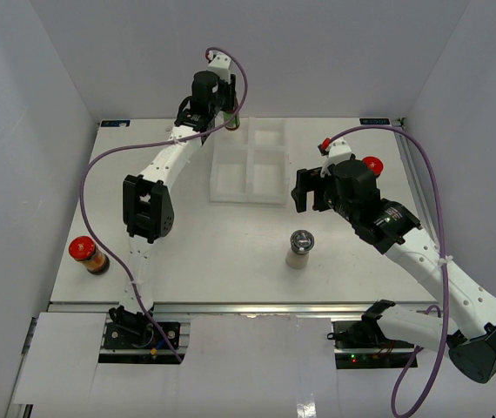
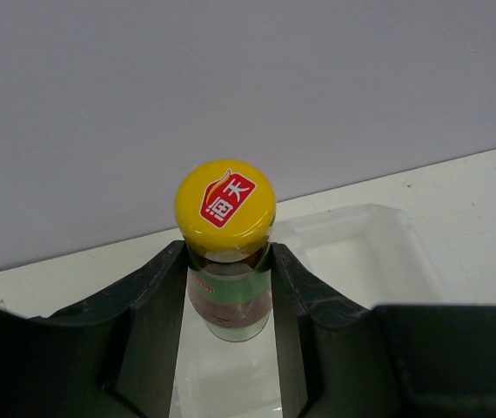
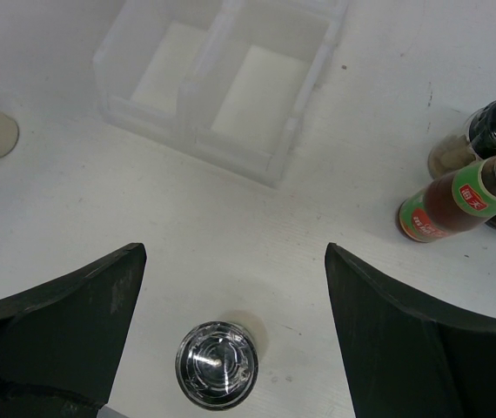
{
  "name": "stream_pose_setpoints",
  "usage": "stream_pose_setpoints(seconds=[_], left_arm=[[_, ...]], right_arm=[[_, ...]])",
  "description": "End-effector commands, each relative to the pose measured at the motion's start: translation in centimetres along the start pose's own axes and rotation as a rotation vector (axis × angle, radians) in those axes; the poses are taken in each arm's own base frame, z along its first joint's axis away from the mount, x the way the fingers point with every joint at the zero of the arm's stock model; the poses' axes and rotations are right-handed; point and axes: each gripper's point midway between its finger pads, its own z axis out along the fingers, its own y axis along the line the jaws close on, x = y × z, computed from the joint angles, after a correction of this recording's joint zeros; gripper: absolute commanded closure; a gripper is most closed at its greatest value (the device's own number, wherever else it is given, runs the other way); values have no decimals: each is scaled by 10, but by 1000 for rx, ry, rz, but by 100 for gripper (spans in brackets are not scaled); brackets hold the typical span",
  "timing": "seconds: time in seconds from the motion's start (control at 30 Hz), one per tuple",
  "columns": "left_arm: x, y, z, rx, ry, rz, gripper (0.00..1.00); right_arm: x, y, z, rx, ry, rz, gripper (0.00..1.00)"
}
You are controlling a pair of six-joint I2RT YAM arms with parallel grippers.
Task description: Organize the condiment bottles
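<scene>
Your left gripper [image 2: 229, 292] is clamped on the neck of a yellow-capped sauce bottle [image 2: 224, 205], which hangs upright between the fingers. The white tray [image 2: 378, 239] is just beyond and below it. Your right gripper [image 3: 232, 261] stands wide apart, and a shiny-lidded shaker [image 3: 217, 364] sits under the gap, untouched. A second sauce bottle [image 3: 457, 202] is off to its right, beside a black-capped shaker [image 3: 492, 131].

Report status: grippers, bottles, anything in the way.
Left gripper shut on yellow-capped sauce bottle, at far-left corner of tray. Right gripper open, clear of grey-lidded shaker. Nothing seen in the way.
</scene>
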Motion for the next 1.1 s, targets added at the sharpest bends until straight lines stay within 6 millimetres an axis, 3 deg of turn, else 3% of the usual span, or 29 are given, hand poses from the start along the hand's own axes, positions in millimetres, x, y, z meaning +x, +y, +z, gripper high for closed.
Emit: stream_pose_setpoints(seconds=[0.0,1.07], left_arm=[[-105,-11,-18,34,-298,-33,100],[-50,-15,21,28,-296,-10,100]], right_arm=[[-11,-1,3,8,-52,-3,10],[-6,-10,8,53,-47,-30,10]])
